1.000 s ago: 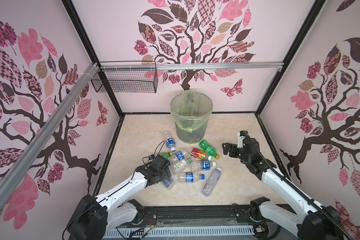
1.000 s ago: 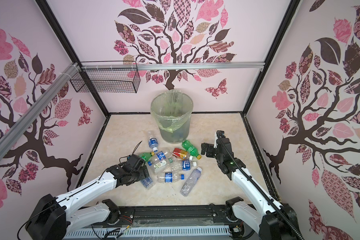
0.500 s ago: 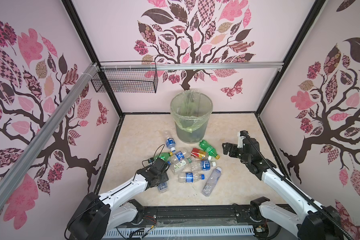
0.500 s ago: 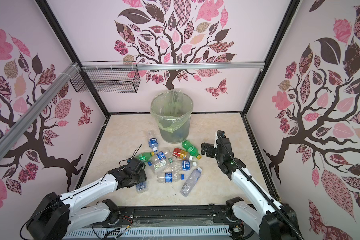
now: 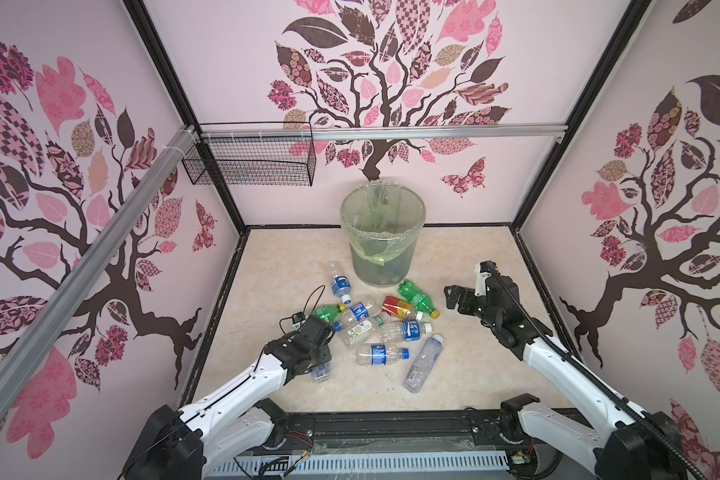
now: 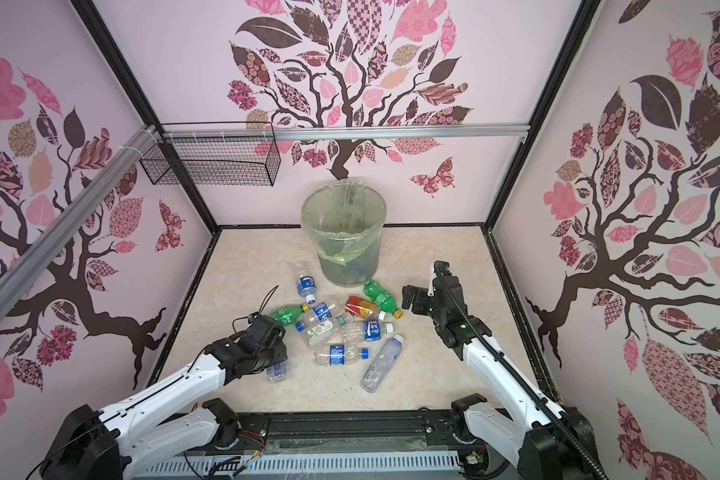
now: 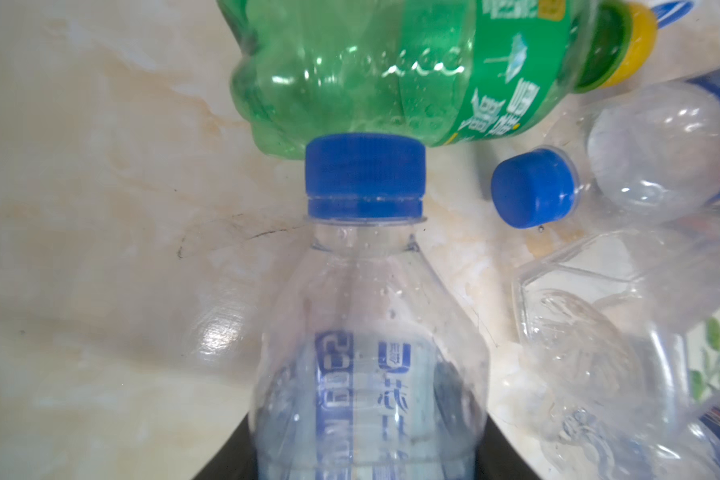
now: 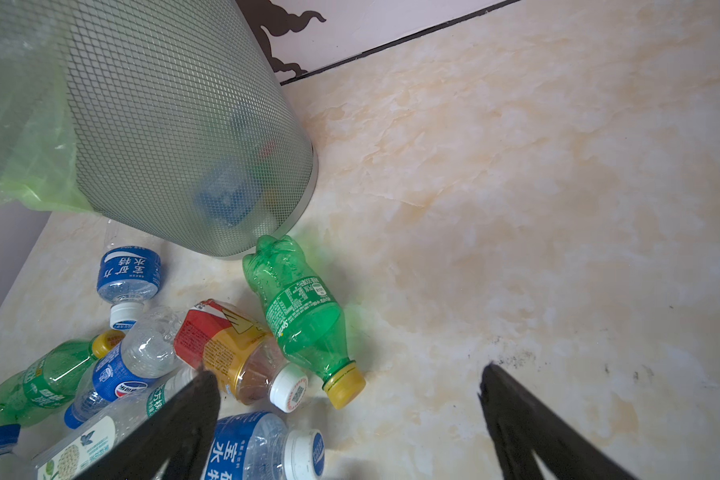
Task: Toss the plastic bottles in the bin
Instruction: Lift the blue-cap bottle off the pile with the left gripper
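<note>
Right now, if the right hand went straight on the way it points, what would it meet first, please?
Most likely the green bottle lying at the foot of the bin: its yellow-capped end sits just ahead of the open right hand. Height is unclear, so it might pass over.

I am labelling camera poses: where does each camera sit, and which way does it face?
Both top views: high overhead, looking down on the round grey mesh bin; left gripper and right gripper show.
Left wrist: low, along the left gripper, shut on a clear blue-capped plastic bottle.
Right wrist: looks past the open right gripper towards the bin.
Both wrist views share a green yellow-capped plastic bottle.
</note>
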